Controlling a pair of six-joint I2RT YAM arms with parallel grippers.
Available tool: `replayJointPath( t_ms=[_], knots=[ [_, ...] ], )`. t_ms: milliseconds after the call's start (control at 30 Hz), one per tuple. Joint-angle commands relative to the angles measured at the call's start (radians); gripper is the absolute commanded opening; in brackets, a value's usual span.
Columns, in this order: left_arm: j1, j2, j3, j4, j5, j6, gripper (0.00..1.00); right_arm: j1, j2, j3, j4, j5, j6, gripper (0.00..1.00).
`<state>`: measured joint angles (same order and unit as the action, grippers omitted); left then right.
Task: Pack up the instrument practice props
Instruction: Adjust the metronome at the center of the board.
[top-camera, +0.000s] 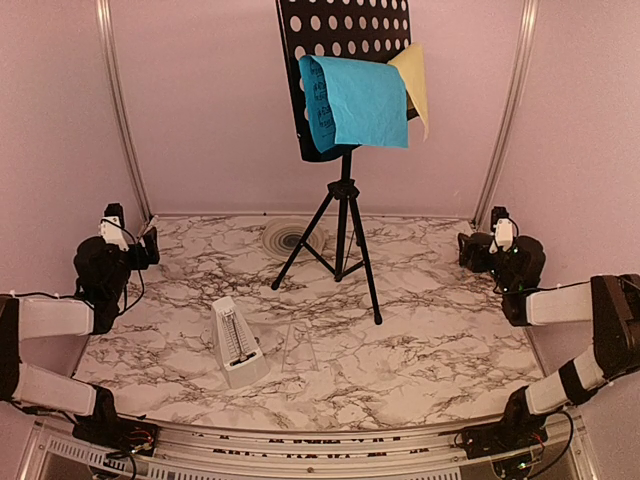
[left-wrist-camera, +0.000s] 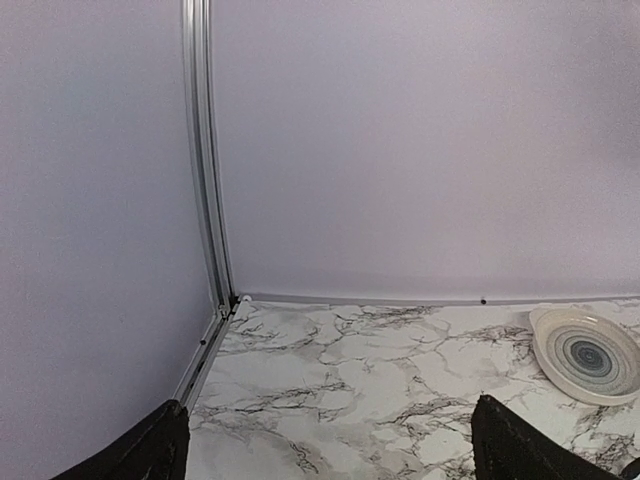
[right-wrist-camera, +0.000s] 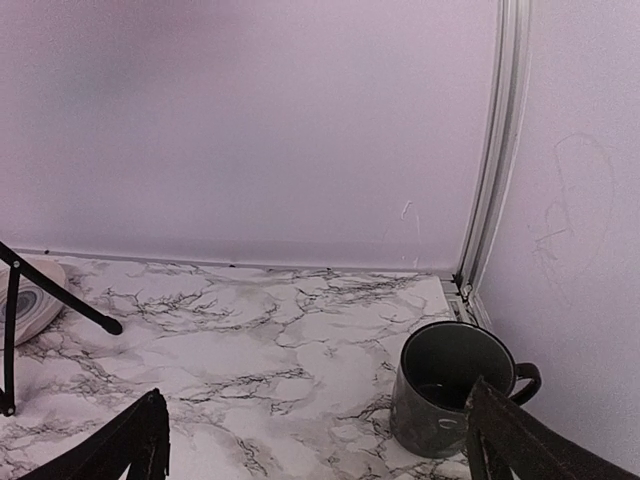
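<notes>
The black hole-punched music stand (top-camera: 340, 30) rises on tripod legs (top-camera: 343, 235) at the back centre of the marble table. A blue sheet-music page (top-camera: 355, 100) droops over its desk, with a yellow page (top-camera: 415, 75) behind it to the right. The small white pyramid metronome (top-camera: 235, 343) sits front left of the stand. My left gripper (top-camera: 143, 246) (left-wrist-camera: 330, 445) is open over the far left corner, holding nothing. My right gripper (top-camera: 470, 248) (right-wrist-camera: 320, 435) is open near the far right corner, also holding nothing. Two tripod legs show in the right wrist view.
A dark mug (right-wrist-camera: 445, 390) stands by the right wall, just ahead of my right gripper's right finger (right-wrist-camera: 510, 440). A ringed plate (top-camera: 288, 238) (left-wrist-camera: 587, 355) lies behind the tripod near the back wall. Pink walls with metal corner rails (left-wrist-camera: 205, 200) enclose the table.
</notes>
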<state>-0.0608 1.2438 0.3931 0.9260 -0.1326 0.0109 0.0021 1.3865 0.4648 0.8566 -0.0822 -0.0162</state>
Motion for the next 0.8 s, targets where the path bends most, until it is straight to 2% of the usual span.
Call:
replayJointPath(
  t_ms=[0,233,333,400,567,767],
  knots=[
    [-0.056,-0.106,0.053,-0.136,-0.128,0.01,0.99,0.051,-0.062,0.104,-0.249,0.018,-0.007,1.0],
    [-0.171,-0.222,0.166,-0.404,-0.186,-0.064,1.0,0.095,-0.134,0.152,-0.368,-0.068,0.047,1.0],
    [-0.211,-0.265,0.192,-0.501,-0.172,-0.135,0.99,0.099,-0.163,0.152,-0.404,-0.12,0.091,1.0],
    [-0.219,-0.292,0.225,-0.622,-0.147,-0.24,1.0,0.101,-0.179,0.154,-0.433,-0.158,0.114,1.0],
    [-0.222,-0.344,0.321,-0.902,0.078,-0.394,0.99,0.106,-0.235,0.155,-0.536,-0.232,0.198,1.0],
    [-0.227,-0.429,0.396,-1.126,0.402,-0.43,0.99,0.13,-0.296,0.134,-0.612,-0.301,0.27,1.0]
  ],
)
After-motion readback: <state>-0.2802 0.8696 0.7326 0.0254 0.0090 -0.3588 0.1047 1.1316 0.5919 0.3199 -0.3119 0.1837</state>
